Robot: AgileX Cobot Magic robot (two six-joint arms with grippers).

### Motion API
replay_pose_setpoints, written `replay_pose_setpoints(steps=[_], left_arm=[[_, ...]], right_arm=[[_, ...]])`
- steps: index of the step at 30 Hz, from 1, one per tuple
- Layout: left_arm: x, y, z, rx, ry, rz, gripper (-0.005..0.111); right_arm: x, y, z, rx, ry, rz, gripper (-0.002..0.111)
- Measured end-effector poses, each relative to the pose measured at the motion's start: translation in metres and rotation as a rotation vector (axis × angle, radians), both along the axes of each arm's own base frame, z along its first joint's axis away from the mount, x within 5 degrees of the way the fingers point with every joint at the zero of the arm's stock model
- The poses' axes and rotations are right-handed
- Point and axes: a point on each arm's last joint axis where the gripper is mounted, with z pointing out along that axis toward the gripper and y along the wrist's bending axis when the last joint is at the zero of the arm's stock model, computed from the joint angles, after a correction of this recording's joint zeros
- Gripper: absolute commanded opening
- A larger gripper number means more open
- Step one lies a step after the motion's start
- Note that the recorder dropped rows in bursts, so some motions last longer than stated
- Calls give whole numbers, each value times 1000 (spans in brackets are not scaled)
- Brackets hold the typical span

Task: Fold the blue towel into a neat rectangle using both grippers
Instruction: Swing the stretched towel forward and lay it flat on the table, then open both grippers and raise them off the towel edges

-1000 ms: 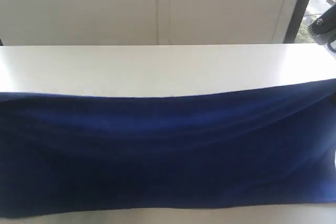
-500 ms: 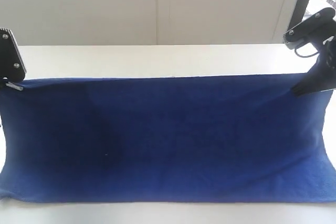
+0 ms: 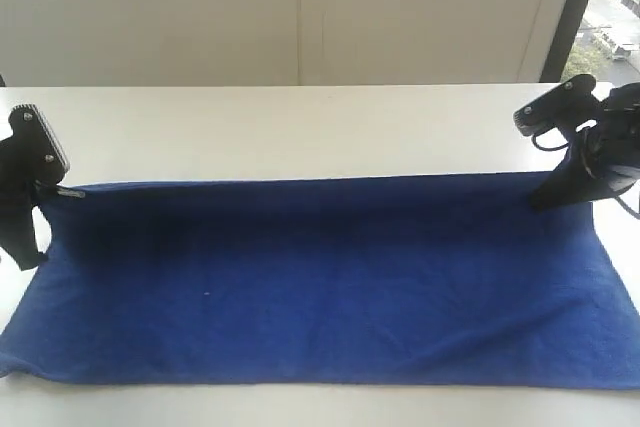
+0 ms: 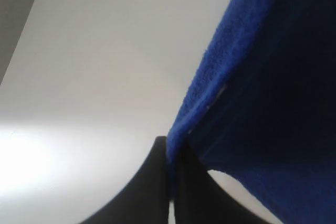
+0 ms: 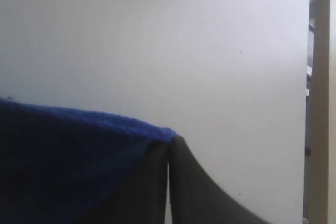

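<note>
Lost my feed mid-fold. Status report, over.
Left claw shut on blue towel corner. Right claw shut on the opposite end's corner. No obstruction seen.

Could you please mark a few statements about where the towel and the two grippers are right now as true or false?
1. The blue towel stretches across the white table from one gripper to the other. True.
2. The left gripper is open and clear of the towel. False: in the left wrist view its fingers are closed on the towel's edge.
3. The right gripper is shut on a far corner of the towel. True.
4. The towel is bunched into a small heap at the middle of the table. False: it lies spread out wide and fairly smooth.
</note>
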Motion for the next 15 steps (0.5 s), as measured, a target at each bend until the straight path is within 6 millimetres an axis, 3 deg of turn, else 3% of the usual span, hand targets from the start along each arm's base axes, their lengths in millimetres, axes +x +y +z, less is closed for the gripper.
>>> replay_pose_setpoints(steps=[2,7,9,15], left_arm=[[4,1,-5,-26,-18,21,15],[8,6,-6,-13,-58,54,55],[9,6,-4,-16,-87,59,62],[13,7,5,-34,-172,79,64]], right_arm=[[5,-1,-2,-12,-9,7,14],[12,-4,0,-38,-34,0,53],[17,-6,5,-48,-60,-29,54],[12,-18,18,-111,-75,-182,54]])
